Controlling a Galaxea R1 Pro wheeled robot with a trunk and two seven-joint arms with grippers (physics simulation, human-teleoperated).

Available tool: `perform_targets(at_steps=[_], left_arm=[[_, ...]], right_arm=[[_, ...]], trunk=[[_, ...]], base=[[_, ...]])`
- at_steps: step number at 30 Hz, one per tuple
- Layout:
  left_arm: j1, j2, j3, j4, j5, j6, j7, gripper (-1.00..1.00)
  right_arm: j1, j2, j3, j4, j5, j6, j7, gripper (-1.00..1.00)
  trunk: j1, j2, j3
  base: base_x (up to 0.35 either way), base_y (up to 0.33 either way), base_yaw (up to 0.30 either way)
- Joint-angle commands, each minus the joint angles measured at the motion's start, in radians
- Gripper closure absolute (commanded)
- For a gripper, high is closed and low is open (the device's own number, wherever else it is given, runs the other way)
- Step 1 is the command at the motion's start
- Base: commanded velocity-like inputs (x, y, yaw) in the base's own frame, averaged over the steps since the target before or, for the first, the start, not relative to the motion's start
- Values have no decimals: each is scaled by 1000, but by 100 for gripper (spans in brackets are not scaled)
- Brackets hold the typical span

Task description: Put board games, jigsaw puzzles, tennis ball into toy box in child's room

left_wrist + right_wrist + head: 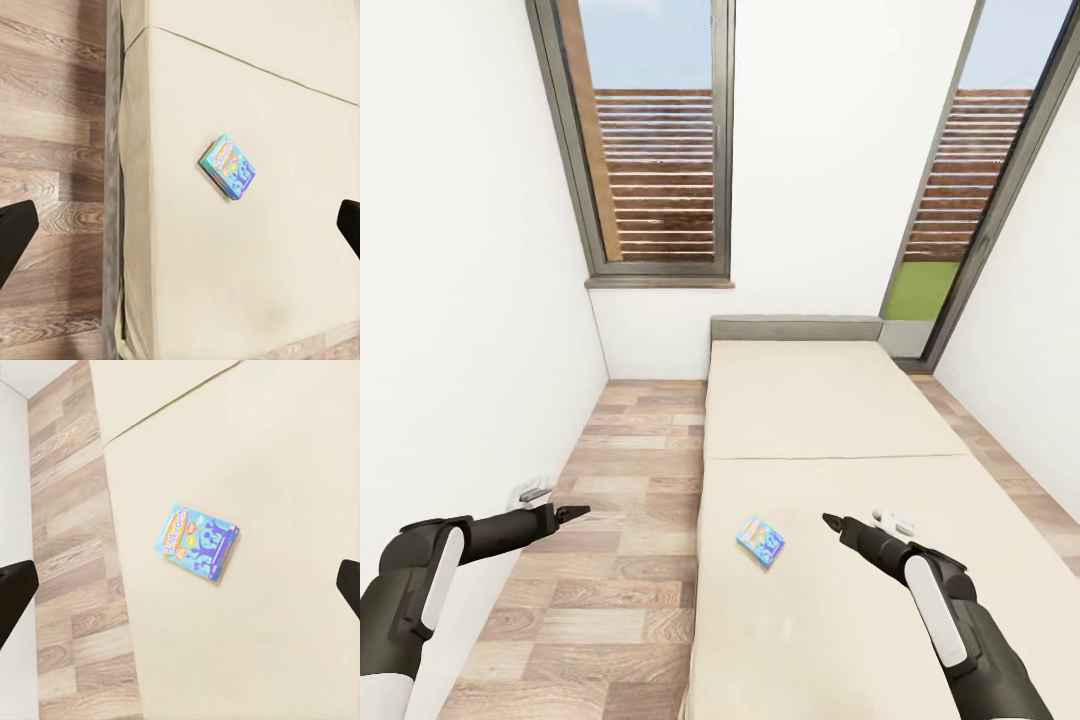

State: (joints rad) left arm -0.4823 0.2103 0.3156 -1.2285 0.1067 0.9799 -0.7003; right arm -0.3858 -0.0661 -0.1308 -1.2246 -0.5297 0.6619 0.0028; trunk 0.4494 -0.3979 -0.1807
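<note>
A small blue square board game (760,541) lies flat on the beige bed (810,420), near its left edge. It also appears in the left wrist view as the board game (227,166) and in the right wrist view as the board game (196,542). My left gripper (582,512) hangs open over the wood floor, left of the bed. My right gripper (828,519) is open above the bed, a short way right of the game. Each wrist view has its own dark fingertips (15,229) (15,585) wide apart with nothing between them. The table and toy box are out of view.
A small whitish thing (893,520) at the wrist of my right arm is part of the arm. White walls close in on both sides, with tall dark-framed windows (655,140) behind the headboard (795,328). A strip of wood floor (610,520) runs left of the bed.
</note>
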Motion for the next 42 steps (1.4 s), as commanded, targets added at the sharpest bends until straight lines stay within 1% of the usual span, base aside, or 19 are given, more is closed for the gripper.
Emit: perform_targets(at_steps=[1,12,22,30,35,42], left_arm=[[-1,0,1,0,8,8,2,-100],[-1,0,0,0,8,4,3,-100],[-1,1,2,0,8,2,3,-100],[-1,1,2,0,8,2,3,-100],[-1,1,2,0,8,2,3,-100],[0,1,2,0,8,2,4,-100]], right_arm=[[-1,0,-1,-2,-3,5,0,-100],[1,0,0,-1,-3,5,0,-100],[1,0,0,-3,-3,4,0,-100],[1,0,2,0,-4,-24,0,-100],[1,0,1,0,-4,-27,1,-100],[2,0,2,-2,-4,-29,1,-100]], trunk=[[1,-2,-2],[1,-2,-3],[1,-2,-9],[1,-2,-9],[1,-2,-9],[1,-2,-9]], base=[[0,0,-2],[8,1,0],[140,65,0],[13,34,0],[1,127,0],[0,22,0]])
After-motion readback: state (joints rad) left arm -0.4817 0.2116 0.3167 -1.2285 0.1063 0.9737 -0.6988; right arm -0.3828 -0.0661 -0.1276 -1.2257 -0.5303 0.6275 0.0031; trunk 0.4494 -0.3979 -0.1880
